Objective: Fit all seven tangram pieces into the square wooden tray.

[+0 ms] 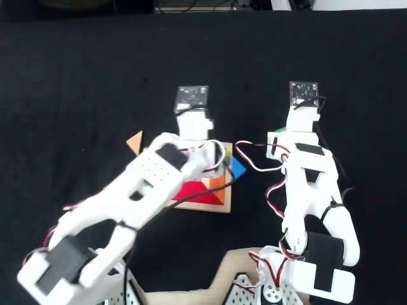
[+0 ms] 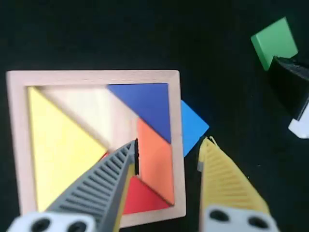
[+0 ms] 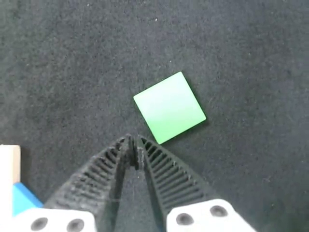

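The square wooden tray [image 2: 94,76] holds a large yellow triangle [image 2: 58,145], a dark blue triangle [image 2: 145,104], an orange parallelogram [image 2: 155,162] and a red piece [image 2: 140,198]; pale bare wood [image 2: 91,108] shows between yellow and blue. My left gripper [image 2: 170,144] is open above the tray's edge, its grey finger over the tray and its yellow finger outside. A light blue piece [image 2: 193,126] lies against the tray's outer side. The green square [image 3: 169,107] lies on the cloth just beyond my shut right gripper [image 3: 133,143]. An orange triangle [image 1: 135,143] lies apart from the tray [image 1: 210,206].
Black cloth covers the table. In the high view the left arm [image 1: 127,203] stretches over the tray from the near left, and the right arm [image 1: 311,190] stands to the right. The tray's corner [image 3: 9,162] and the light blue piece [image 3: 21,200] show beside the right gripper.
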You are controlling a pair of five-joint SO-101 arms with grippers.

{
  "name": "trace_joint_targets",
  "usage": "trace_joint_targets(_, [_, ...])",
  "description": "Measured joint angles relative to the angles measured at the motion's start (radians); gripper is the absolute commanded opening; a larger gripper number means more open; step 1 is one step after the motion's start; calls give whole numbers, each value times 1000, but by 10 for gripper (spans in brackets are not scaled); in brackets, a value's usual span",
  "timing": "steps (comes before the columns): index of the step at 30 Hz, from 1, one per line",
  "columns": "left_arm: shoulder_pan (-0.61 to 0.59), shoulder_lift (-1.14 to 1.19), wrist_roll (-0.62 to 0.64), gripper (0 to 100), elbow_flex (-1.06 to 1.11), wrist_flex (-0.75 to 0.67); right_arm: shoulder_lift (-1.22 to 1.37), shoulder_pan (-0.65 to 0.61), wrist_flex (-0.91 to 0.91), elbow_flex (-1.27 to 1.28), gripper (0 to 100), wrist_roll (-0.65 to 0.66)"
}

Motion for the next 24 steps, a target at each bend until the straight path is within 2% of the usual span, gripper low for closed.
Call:
trace_joint_targets(3, [-23,-104,-6,217,72,0,0,0,0,0,11,0])
trace_joint_targets(5, [-89,-178,-38,216,110,18,0,0,0,0,11,0])
trace_joint_targets(10, [-399,-411,-236,216,189,106,0,0,0,0,11,0])
trace_joint_targets(13, [-543,-543,-345,216,298,114,0,-31,3,0,11,29])
trace_joint_targets(17, [-632,-678,-376,216,462,95,0,-123,104,-21,11,127])
trace_joint_targets(24, [-724,-746,-381,216,674,-8,103,-230,361,-290,11,138])
